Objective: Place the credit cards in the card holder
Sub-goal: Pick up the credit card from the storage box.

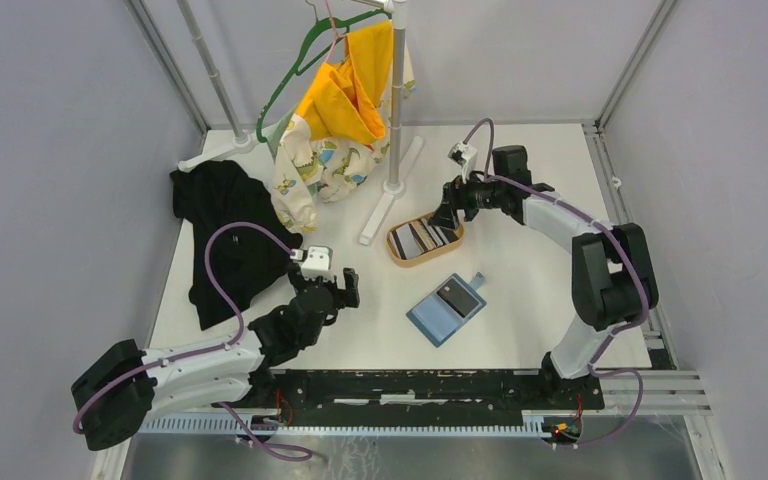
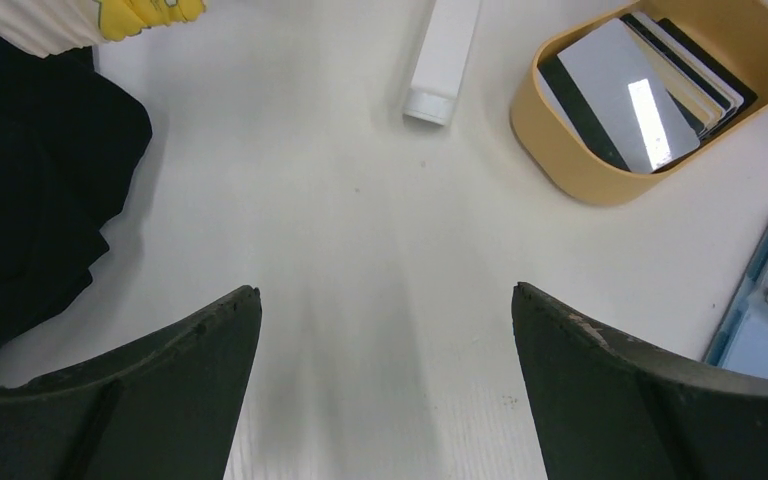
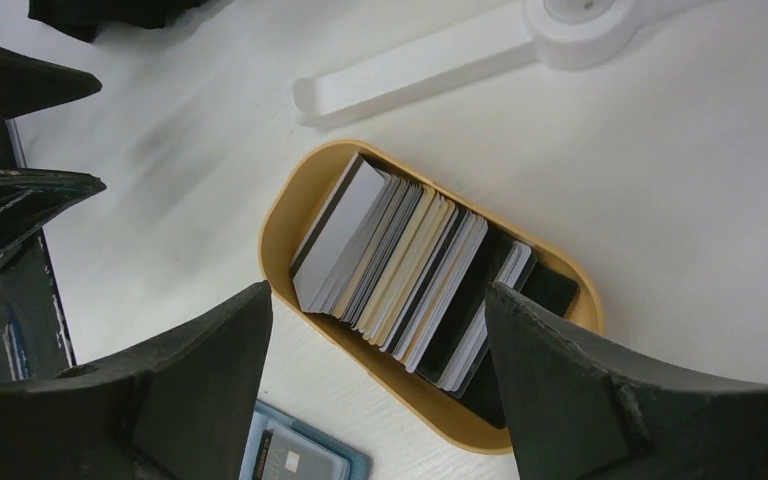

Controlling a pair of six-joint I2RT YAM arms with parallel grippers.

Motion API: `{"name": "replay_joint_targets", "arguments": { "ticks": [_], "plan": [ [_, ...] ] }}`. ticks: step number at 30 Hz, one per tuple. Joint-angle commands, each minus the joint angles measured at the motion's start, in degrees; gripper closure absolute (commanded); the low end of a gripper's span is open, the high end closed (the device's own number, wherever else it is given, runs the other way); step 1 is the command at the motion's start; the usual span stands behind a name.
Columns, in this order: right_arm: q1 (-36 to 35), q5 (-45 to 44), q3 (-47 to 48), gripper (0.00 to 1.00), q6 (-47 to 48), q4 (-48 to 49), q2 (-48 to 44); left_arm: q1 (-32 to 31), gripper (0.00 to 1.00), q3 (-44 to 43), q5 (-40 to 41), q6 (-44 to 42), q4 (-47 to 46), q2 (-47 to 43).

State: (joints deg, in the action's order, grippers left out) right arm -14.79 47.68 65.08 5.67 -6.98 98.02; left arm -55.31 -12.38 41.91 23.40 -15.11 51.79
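Right wrist: right hand [image 3: 378,295] spread wide over credit cards [image 3: 410,275], empty; left hand [image 2: 385,290] wide, empty.

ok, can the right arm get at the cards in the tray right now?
Probably yes. The right gripper hangs over the wooden tray, jaws open and empty, with the credit cards directly below. Nothing covers them, though they are packed tight, so singling one out may be fiddly.

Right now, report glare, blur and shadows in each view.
Left wrist: a glare strip on the credit cards, streaky shadow on the table. Right wrist: cards sharp, its own fingers dark and soft. Top external: even light, faint shadows.
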Motion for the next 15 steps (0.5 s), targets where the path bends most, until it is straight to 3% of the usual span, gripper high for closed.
{"name": "replay_joint_targets", "arguments": {
  "ticks": [1,15],
  "plan": [
    [0.5,2.7,-0.5,0.17,-5.2,2.9,2.7,0.2,0.00,0.1,2.1,-2.9,-8.8,-0.9],
    [0.6,-2.0,2.2,0.22,-12.4,1.2,11.1,0.1,0.00,-2.8,1.3,-3.7,-9.0,5.3]
  ]
}}
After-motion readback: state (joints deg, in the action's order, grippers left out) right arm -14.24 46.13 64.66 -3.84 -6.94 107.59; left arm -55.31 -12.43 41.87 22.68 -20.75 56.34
